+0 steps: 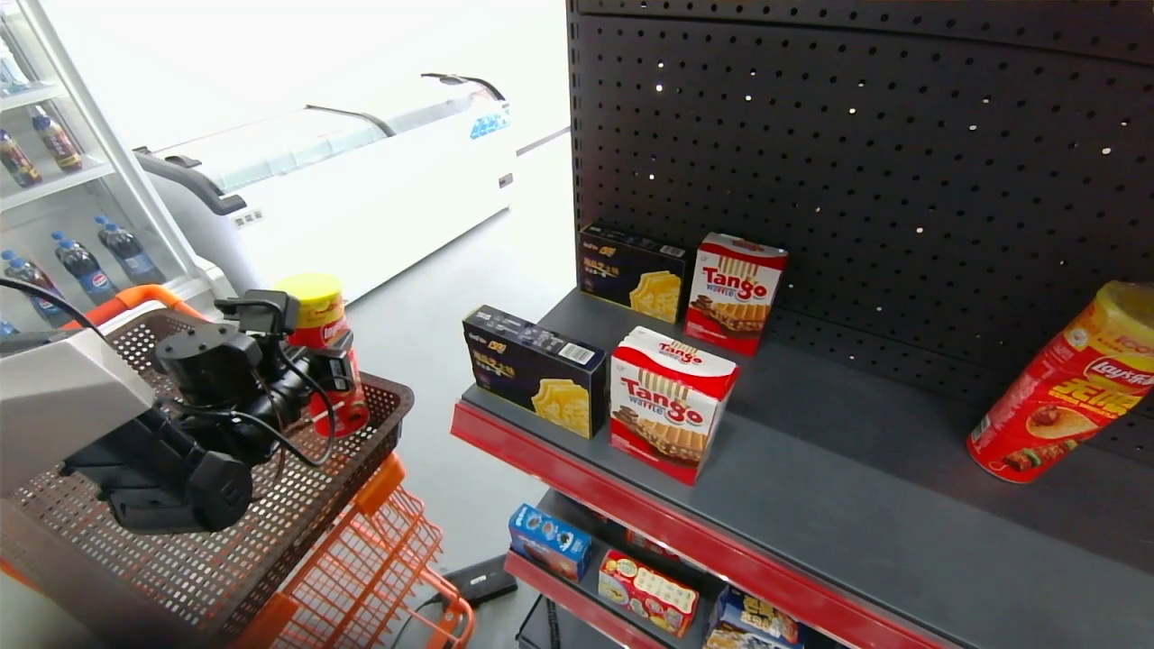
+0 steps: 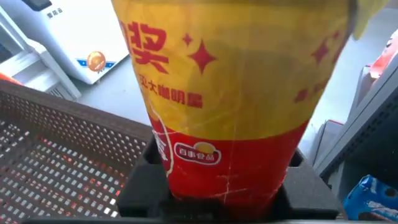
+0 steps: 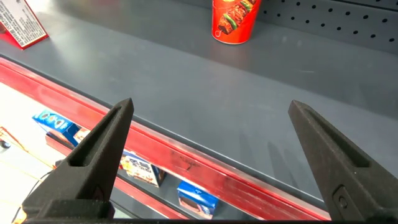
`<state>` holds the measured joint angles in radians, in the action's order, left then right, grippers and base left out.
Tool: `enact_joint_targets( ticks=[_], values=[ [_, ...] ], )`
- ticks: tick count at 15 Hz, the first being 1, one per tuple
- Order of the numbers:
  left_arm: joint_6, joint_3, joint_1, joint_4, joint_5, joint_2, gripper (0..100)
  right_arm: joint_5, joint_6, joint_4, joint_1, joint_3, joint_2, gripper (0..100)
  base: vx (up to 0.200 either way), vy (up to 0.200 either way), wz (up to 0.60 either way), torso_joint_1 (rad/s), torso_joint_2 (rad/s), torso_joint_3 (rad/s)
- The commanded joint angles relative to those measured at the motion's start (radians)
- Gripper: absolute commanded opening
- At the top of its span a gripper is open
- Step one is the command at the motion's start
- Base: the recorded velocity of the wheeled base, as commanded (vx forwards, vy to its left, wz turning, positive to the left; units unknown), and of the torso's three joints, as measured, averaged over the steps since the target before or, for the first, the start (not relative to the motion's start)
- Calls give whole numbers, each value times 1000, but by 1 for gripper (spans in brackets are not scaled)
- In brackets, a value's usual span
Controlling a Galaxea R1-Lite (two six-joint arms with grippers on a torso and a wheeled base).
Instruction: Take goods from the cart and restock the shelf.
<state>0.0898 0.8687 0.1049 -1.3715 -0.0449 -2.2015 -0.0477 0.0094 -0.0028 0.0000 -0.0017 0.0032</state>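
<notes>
While the left gripper [image 1: 338, 383] is clamped on the upright chip can [image 2: 230, 93] over the cart [image 1: 383, 424], the shelf [image 1: 811, 487] lies to its right, where the right gripper [image 3: 211, 112], jaws apart and empty, hovers above the front edge.

Bold logo lettering on red-white boxes [image 1: 672, 406]. Gold characters, barcode sticker [image 1: 577, 353] on dark boxes [image 1: 532, 370]. Logo plus large characters on shelf canister [image 1: 1064, 388], cart canister [image 2: 230, 106]. Small print unreadable.
</notes>
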Motion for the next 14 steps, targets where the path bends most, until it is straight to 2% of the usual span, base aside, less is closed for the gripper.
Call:
enact_joint_targets(
  ticks=[1,4,5,7,8,9,11,12,14],
  values=[
    [-1,15,-1,92,-7,160,0,0,0,0,0,0,0,100,0,0,0,0,0,0],
    [-12,116,-11,218,-21,273,0,0,0,0,0,0,0,100,0,0,0,0,0,0],
    [-13,124,-27,250,-21,304,0,0,0,0,0,0,0,100,0,0,0,0,0,0],
    [-48,133,-114,373,-15,425,0,0,0,0,0,0,0,100,0,0,0,0,0,0],
    [-59,148,-125,433,-15,460,0,0,0,0,0,0,0,100,0,0,0,0,0,0],
    [-59,136,-134,460,-29,493,0,0,0,0,0,0,0,100,0,0,0,0,0,0],
    [-61,85,-177,456,-47,540,0,0,0,0,0,0,0,100,0,0,0,0,0,0],
    [-64,-2,-234,476,-55,629,0,0,0,0,0,0,0,100,0,0,0,0,0,0],
    [-85,-80,-321,517,-56,687,0,0,0,0,0,0,0,100,0,0,0,0,0,0]
  ],
)
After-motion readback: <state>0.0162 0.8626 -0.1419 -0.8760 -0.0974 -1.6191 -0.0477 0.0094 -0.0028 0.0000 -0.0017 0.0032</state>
